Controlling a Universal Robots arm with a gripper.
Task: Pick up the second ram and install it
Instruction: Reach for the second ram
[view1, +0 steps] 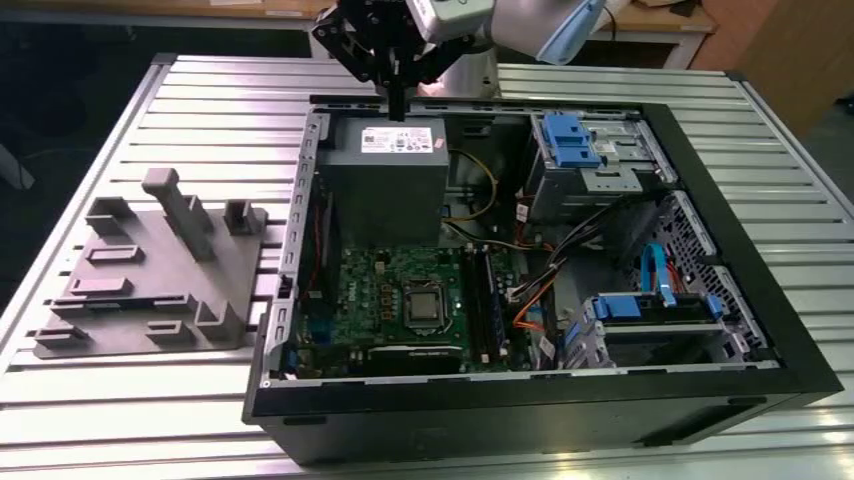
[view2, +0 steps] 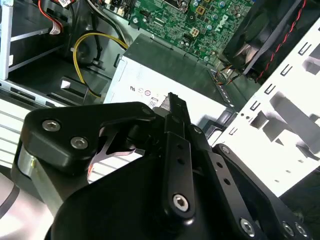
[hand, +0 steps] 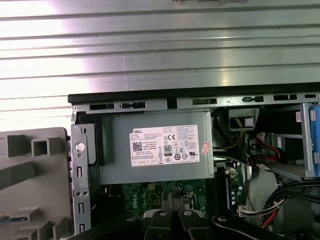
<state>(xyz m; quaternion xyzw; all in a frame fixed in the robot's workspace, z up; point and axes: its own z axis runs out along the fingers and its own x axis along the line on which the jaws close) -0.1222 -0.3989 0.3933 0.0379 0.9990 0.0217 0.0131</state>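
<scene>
Overhead light burns the ribbed metal table (hand: 160, 45) beyond the gripper (hand: 171, 198) nearly white in the first wrist view. Below the gripper, the computer case (view1: 534, 400) is dim inside, with deep shadow along its walls. In the second wrist view the gripper is a dark, sharp-edged mass.

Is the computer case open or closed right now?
Open: in the exterior view the computer case has no cover, with the motherboard and power supply exposed inside.

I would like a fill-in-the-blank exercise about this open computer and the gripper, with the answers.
The motherboard is ____ in colour.
The grey fixture stands at the exterior view's ____ of the computer case.
The gripper hangs above the power supply, which bears a ____ label.
Missing words: green; left; white.
</scene>
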